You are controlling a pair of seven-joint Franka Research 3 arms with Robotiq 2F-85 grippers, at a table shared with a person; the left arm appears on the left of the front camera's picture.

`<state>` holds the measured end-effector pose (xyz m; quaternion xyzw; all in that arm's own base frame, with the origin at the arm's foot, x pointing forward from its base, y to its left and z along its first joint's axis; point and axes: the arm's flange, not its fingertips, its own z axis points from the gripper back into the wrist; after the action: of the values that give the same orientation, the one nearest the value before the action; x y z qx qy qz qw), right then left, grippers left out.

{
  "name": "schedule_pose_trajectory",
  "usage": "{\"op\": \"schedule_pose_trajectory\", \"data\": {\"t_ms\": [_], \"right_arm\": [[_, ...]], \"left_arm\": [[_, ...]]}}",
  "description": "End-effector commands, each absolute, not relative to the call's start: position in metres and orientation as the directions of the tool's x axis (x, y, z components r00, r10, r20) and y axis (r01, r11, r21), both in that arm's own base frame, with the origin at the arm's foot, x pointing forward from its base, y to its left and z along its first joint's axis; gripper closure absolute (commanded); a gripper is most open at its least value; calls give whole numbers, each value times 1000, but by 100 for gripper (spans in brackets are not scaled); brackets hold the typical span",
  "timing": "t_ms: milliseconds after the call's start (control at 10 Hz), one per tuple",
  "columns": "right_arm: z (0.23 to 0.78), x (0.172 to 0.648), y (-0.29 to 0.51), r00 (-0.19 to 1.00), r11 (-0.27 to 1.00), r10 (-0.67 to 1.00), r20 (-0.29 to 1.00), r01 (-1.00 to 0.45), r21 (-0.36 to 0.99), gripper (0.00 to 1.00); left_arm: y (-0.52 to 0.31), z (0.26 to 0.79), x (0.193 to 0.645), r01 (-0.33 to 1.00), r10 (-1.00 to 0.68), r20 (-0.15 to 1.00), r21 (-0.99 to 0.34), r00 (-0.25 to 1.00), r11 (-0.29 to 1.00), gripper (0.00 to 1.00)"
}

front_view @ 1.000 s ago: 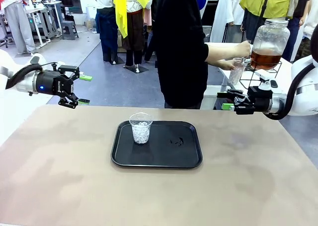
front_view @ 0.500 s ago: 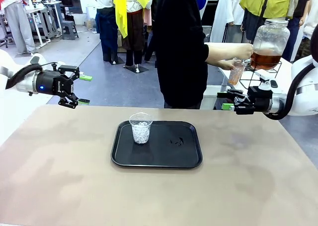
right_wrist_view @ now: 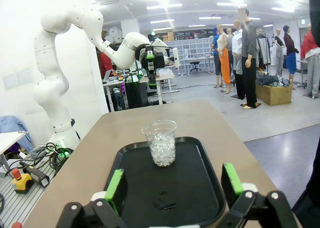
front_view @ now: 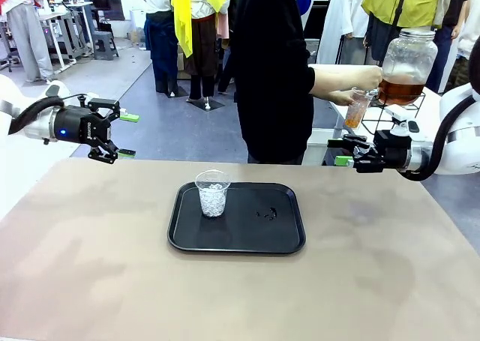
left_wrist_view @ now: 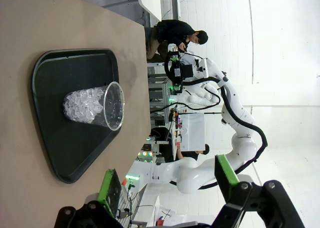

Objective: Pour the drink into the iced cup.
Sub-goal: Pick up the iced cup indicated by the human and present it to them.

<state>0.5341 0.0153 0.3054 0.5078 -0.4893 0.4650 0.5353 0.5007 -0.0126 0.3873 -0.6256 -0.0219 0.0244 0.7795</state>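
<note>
The iced cup (front_view: 213, 193), clear plastic and filled with ice, stands upright on the left part of a black tray (front_view: 255, 234). It also stands in the left wrist view (left_wrist_view: 95, 106) and the right wrist view (right_wrist_view: 161, 143). Across the table a person holds a small clear cup (front_view: 355, 109) under the tap of a glass dispenser jar (front_view: 407, 56); the amber drink (front_view: 352, 121) sits in its bottom. My left gripper (front_view: 127, 135) hovers open beyond the table's far left edge. My right gripper (front_view: 339, 152) hangs open at the far right, below the person's hands.
Amber liquid fills the lower part of the jar (front_view: 399, 91), which stands on a wire rack. A few drops lie on the tray (front_view: 266, 213) right of the iced cup. Bare tan tabletop (front_view: 112, 266) surrounds the tray.
The small cup in the person's hand has taken on amber liquid from the jar's tap. Both arms and the iced cup have stayed put.
</note>
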Motion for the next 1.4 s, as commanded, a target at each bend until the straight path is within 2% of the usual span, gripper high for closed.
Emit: {"op": "schedule_pose_trajectory", "data": {"t_ms": [0,1300], "right_arm": [[308,536,15,82,51,1,997,-995,81,0],[308,536,15,82,51,1,997,-995,81,0]], "left_arm": [[-13,389,499,-8,70,7,-976,998,219,0],[-13,389,499,-8,70,7,-976,998,219,0]]}}
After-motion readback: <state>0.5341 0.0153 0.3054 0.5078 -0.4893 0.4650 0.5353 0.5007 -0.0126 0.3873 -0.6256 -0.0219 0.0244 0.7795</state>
